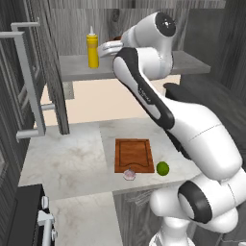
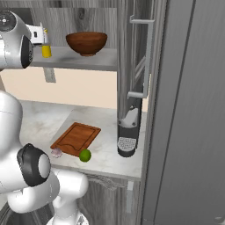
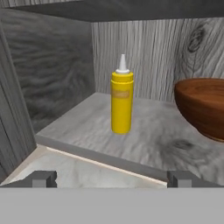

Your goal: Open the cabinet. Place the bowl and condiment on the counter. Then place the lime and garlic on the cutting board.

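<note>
The cabinet stands with both doors swung open. On its grey shelf the yellow condiment stands upright, left of the dark wooden bowl. My gripper is open and empty, level with the shelf's front edge and a short way before the condiment. From the right, the bowl sits beside the condiment and the gripper. Below on the counter lies the cutting board. The garlic and lime rest on the counter at its front edge.
A black coffee machine stands on the counter under the open right door. The left door's bar handle juts out toward the base. A dark stove sits at the lower left.
</note>
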